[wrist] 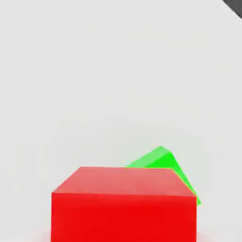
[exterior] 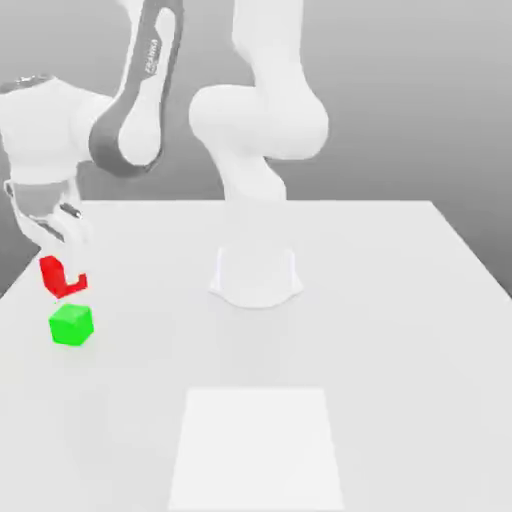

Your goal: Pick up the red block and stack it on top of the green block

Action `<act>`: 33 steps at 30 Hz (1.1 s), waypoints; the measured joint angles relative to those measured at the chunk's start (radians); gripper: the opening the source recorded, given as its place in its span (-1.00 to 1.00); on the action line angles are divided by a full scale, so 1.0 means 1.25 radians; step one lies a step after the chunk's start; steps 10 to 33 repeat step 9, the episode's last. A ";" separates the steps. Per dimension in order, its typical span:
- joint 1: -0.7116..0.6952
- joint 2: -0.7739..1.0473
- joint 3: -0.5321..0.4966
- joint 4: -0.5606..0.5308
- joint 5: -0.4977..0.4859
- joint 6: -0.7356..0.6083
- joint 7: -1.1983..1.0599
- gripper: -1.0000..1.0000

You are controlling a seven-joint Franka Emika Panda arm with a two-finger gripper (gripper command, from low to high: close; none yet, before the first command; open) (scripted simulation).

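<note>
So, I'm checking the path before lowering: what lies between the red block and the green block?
In the exterior view, only a small stretch of bare tabletop appears between the red block and green block.

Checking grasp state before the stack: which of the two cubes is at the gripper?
The red cube, held in the gripper; the green cube sits apart on the table.

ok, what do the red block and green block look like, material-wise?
Red block: maybe matte plastic or painted wood; flat, even color, no grain.
Green block: same guess; plain matte faces, no sharp highlights. Look alone doesn't settle either.
</note>
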 joint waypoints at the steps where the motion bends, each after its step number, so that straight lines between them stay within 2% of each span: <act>1: 0.008 0.028 -0.007 0.000 0.027 0.026 -0.023 -1.00; 3: 0.033 0.090 -0.014 0.001 0.108 0.081 -0.082 -1.00; 5: 0.037 0.156 0.021 0.003 0.231 0.135 -0.169 -1.00; 6: 0.027 0.179 0.040 0.005 0.279 0.152 -0.203 1.00; 33: 0.027 0.179 0.040 0.005 0.279 0.152 -0.203 1.00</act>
